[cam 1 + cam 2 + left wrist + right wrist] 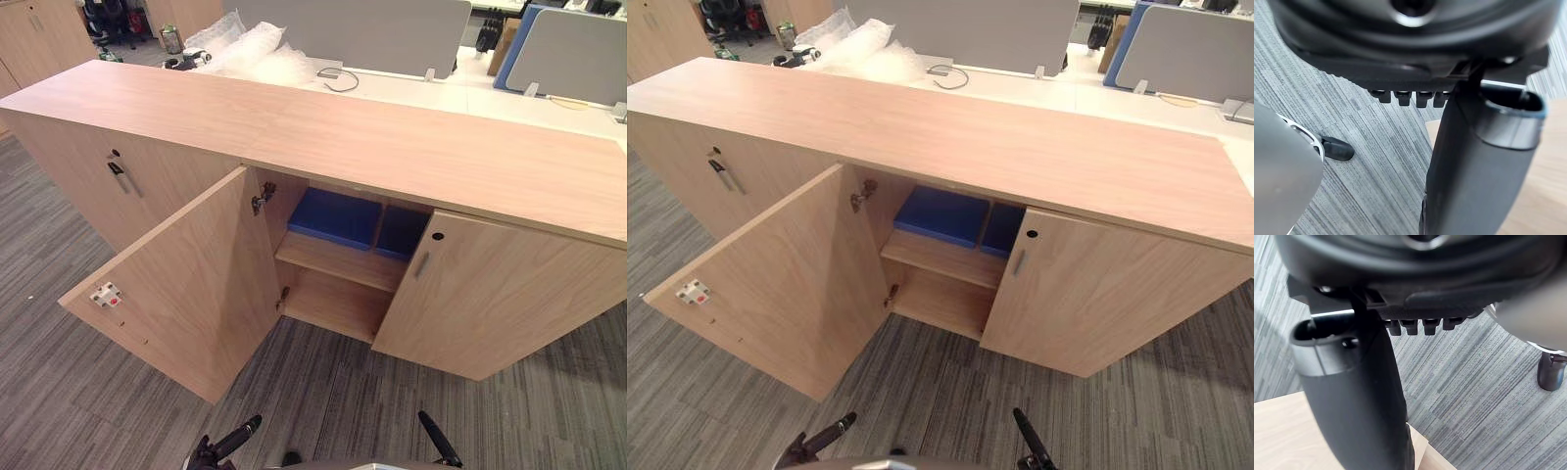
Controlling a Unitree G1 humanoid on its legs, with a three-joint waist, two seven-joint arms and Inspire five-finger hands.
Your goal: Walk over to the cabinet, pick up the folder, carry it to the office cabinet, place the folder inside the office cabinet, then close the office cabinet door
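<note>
Grey carpet (pixel 1376 171) lies beneath the left hand (pixel 1474 166) and right hand (pixel 1356 401), both hanging low, loosely open.

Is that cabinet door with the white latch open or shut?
Open: the door stands wide from the cabinet front, baring the shelf and the blue folders on it.

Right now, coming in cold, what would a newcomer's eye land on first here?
First, the cabinet door stands swung wide open at the middle of the long pale-wood cabinet, baring its shelves. On the upper shelf inside lie flat blue folders, the one strong colour against all the wood and grey carpet.
</note>
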